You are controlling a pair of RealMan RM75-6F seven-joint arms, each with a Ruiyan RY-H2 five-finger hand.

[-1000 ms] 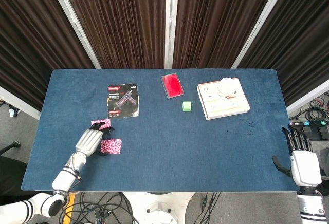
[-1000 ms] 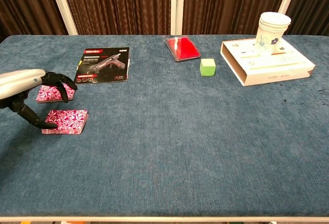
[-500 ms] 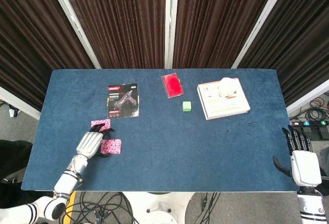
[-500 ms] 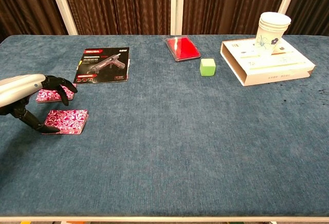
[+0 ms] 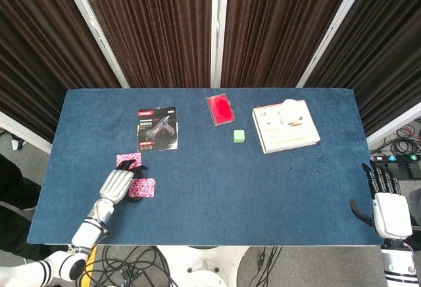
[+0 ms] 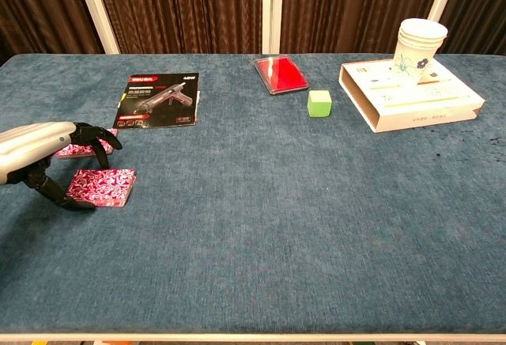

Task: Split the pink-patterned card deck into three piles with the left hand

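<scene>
Flat rectangular pink-patterned piles (image 6: 100, 187) on felt

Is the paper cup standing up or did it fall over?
Standing up. The paper cup sits upright on the white box, its open mouth on top; the head view shows its round rim from above.
</scene>
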